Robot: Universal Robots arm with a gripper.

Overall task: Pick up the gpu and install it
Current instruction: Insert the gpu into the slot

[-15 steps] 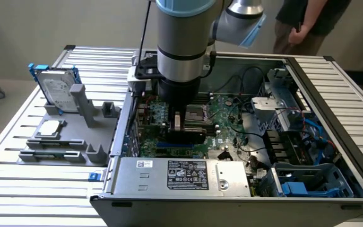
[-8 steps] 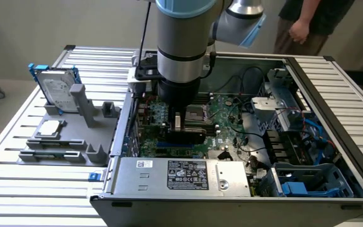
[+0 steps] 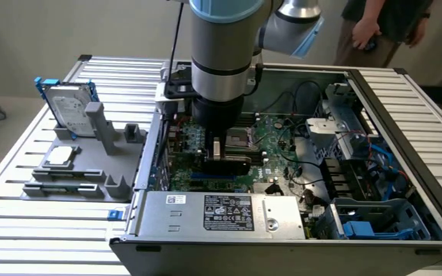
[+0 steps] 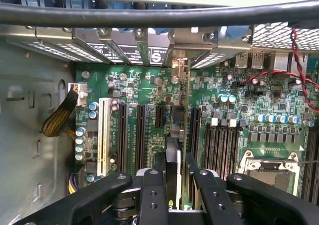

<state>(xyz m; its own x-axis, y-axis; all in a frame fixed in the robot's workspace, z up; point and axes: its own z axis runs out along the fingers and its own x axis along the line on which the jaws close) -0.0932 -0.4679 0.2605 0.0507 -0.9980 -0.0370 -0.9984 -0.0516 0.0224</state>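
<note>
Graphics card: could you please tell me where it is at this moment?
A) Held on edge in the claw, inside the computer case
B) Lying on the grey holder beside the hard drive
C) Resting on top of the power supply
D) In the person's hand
A: the claw is closed on the graphics card, which stands on edge over the motherboard inside the open case.
</note>
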